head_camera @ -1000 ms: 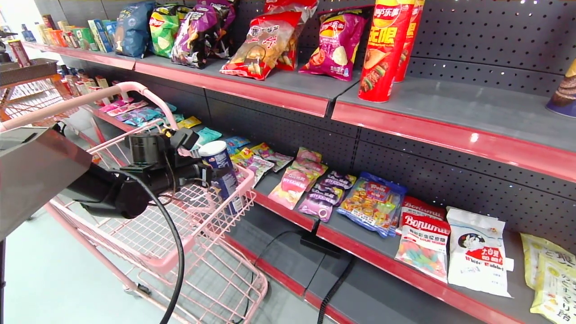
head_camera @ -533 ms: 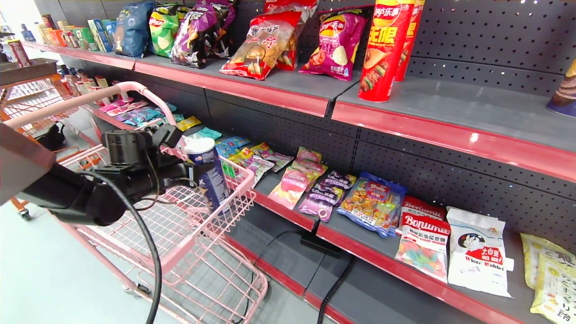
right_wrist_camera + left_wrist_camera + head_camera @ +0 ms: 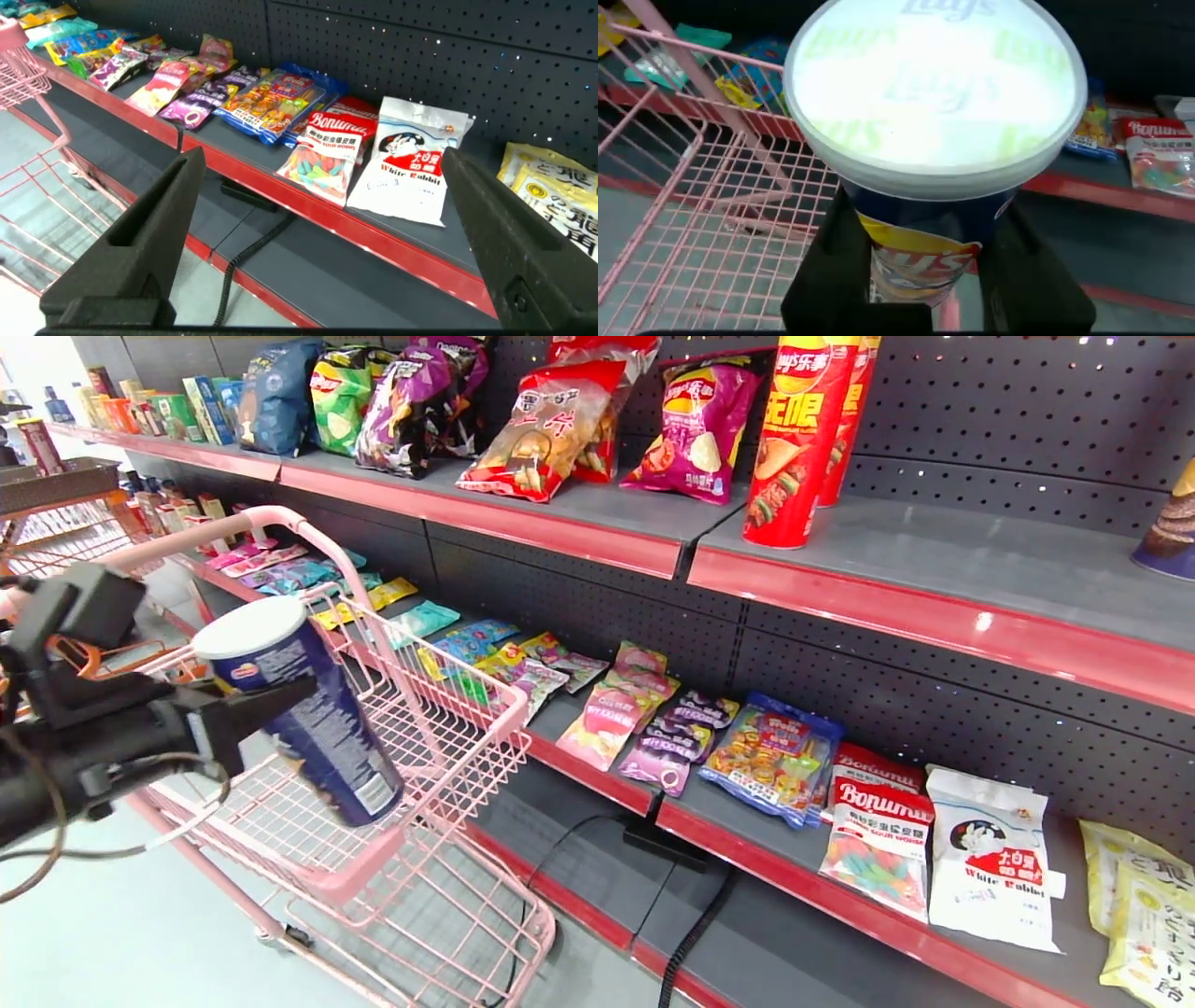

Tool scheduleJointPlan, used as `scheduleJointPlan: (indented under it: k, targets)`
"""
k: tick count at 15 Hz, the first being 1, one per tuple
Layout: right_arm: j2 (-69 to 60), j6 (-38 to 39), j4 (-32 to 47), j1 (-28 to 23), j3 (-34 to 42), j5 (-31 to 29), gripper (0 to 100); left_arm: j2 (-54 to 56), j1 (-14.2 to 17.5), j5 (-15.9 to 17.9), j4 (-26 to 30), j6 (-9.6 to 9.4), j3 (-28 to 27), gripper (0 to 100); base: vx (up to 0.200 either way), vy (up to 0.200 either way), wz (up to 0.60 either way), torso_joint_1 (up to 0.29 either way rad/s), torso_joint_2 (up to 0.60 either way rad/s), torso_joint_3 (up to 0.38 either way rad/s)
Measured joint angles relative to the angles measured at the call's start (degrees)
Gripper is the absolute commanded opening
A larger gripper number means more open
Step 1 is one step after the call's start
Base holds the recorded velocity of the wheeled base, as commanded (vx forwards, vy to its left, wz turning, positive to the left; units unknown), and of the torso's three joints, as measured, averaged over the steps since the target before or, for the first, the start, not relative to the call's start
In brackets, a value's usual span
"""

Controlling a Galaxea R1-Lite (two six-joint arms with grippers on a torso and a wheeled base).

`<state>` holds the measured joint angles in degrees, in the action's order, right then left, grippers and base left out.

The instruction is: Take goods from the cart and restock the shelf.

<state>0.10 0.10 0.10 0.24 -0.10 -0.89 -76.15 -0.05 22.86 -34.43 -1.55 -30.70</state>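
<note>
A dark blue chip can [image 3: 322, 728] with a white lid hangs tilted above the pink cart [image 3: 467, 747], with my left gripper [image 3: 266, 702] shut on its side. In the left wrist view the can's lid [image 3: 934, 93] is close up, with a black finger [image 3: 831, 271] on either side of the body. The grey upper shelf [image 3: 934, 555] holds tall red chip cans [image 3: 798, 439] and chip bags [image 3: 551, 425]. My right gripper [image 3: 322, 159] is open with nothing in it, held in front of the middle shelf [image 3: 411, 238].
Candy bags [image 3: 775, 756] lie in a row along the middle shelf. A white candy bag [image 3: 406, 159] lies on it ahead of the right gripper. A black cable [image 3: 691, 933] runs across the bottom shelf. An orange rack [image 3: 56, 513] stands at the far left.
My left arm has drawn back to the left and up, carrying the blue can from the cart's front corner to above its basket. The can now tilts more.
</note>
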Motion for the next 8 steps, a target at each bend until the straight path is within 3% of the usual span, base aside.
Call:
scheduleJointPlan:
  k: [3,5,8]
  targets:
    - [0.0,-0.1,-0.02,0.0,0.0,0.0,100,16.24,1.01,-4.17,7.61,0.93,6.52,0,0.0,0.0,0.0,0.084,-0.32,-0.224]
    - [0.0,-0.1,-0.02,0.0,0.0,0.02,100,22.97,1.62,-7.73,9.41,2.06,8.53,0,0.0,0.0,0.0,0.146,-0.47,-0.325]
    - [0.0,-0.05,-0.02,0.0,0.0,0.0,100,28.7,1.84,-8.35,10.81,2.1,9.45,0,0.0,0.0,0.0,0.168,-0.51,-0.338]
